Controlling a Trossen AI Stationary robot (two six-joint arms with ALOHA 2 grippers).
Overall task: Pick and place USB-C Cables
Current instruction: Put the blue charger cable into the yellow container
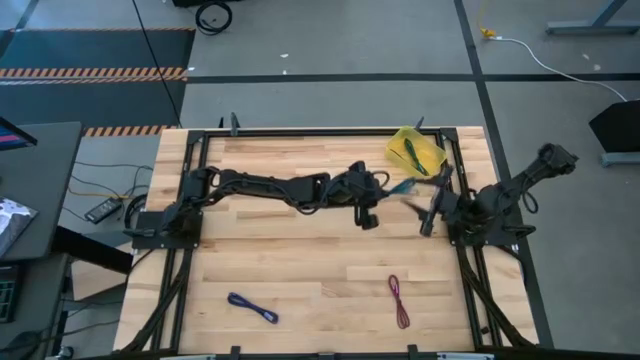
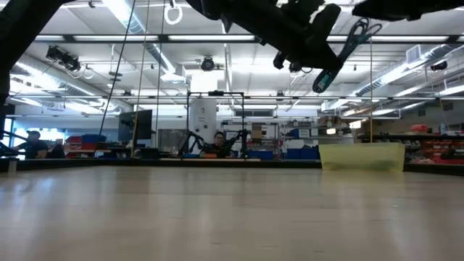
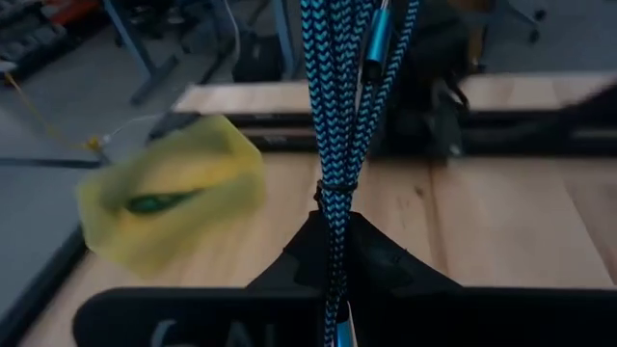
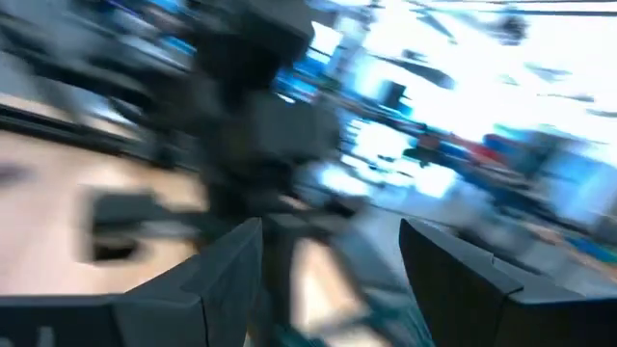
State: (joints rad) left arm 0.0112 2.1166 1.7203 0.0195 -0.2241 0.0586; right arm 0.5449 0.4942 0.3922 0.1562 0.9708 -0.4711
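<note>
Teal cable [image 3: 337,116] hangs pinched in the left gripper [image 3: 335,241], lifted clear of the table at about two o'clock, just short of the yellow bin [image 1: 416,150] that already holds the green cable [image 1: 413,155]. Right gripper [image 4: 328,260] moves quickly beside it, fingers spread, empty.

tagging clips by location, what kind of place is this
Most likely a robotics lab or workshop in a large industrial hall. A wooden table stands on a concrete floor with hazard-striped tape, and the low view shows ceiling strip lights, shelves of blue bins and a person seated behind.
</note>
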